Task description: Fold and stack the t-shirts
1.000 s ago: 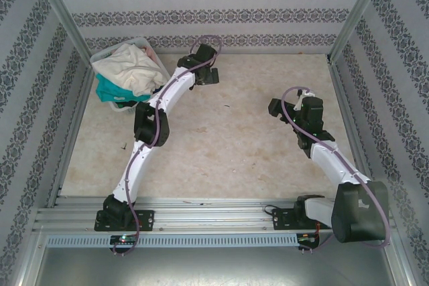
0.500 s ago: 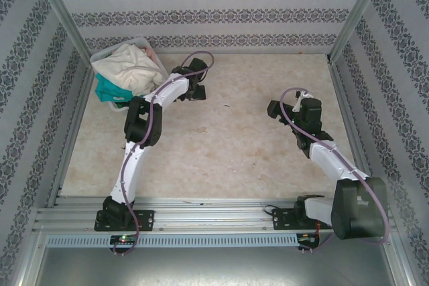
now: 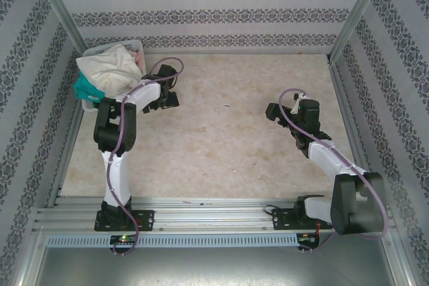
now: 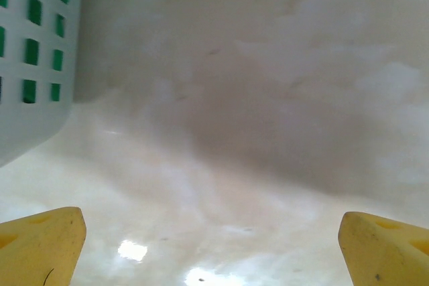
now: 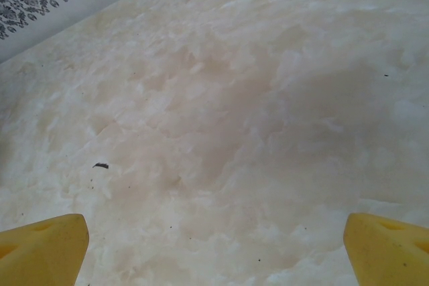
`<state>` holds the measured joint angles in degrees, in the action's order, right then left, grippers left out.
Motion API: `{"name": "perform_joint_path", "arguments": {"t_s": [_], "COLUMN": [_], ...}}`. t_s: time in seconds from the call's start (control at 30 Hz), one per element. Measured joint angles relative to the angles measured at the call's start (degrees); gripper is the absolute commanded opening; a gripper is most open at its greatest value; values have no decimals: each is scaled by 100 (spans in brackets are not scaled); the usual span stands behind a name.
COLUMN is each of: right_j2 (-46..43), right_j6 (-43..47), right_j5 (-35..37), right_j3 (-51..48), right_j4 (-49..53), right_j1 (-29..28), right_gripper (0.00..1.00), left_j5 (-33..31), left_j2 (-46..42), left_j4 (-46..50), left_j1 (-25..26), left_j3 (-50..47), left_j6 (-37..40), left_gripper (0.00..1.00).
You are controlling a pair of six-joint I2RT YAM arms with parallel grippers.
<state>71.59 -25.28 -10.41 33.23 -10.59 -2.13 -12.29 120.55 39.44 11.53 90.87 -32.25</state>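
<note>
A crumpled cream t-shirt (image 3: 107, 65) tops the pile in the white lattice basket (image 3: 88, 106) at the table's far left. Teal cloth (image 3: 84, 87) shows under it and a sliver of pink (image 3: 139, 59) at the basket's far rim. My left gripper (image 3: 167, 96) hovers low just right of the basket, open, with nothing between its yellow fingertips (image 4: 40, 242). The basket wall (image 4: 33, 65), teal showing through its holes, stands at the upper left of the left wrist view. My right gripper (image 3: 276, 112) is open over bare table on the right, its fingertips (image 5: 43, 249) wide apart.
The marble-patterned tabletop (image 3: 228, 138) spreads between the two arms. Patterned walls with metal corner posts close in the back and both sides. An aluminium rail (image 3: 201, 216) carrying the arm bases runs along the near edge. A small dark speck (image 5: 100, 165) lies on the table.
The left arm has swung left and drawn nearer, its gripper now lower beside the basket. The basket with the shirts has shifted left and toward the back corner. The right arm has barely moved.
</note>
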Motion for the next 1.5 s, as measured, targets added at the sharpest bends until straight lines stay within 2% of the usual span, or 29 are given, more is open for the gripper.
{"name": "perform_joint_path", "arguments": {"t_s": [0.47,1.17,1.5], "right_j2": [26,96,96], "right_j6": [-2,-2,0], "right_j5": [-66,-66,-63], "right_j3": [0,0,0], "right_j4": [-37,-37,-37], "right_j1": [-39,-39,-39], "right_gripper": [98,98,98], "left_j5": [0,-17,616], "left_j2": [-256,-782,-1248], "left_j4": [-243,-186,-184], "left_j1": [-590,-916,-710], "left_j3": [-490,-601,-938], "left_j6": [11,341,374], "left_gripper": [95,97,100]}}
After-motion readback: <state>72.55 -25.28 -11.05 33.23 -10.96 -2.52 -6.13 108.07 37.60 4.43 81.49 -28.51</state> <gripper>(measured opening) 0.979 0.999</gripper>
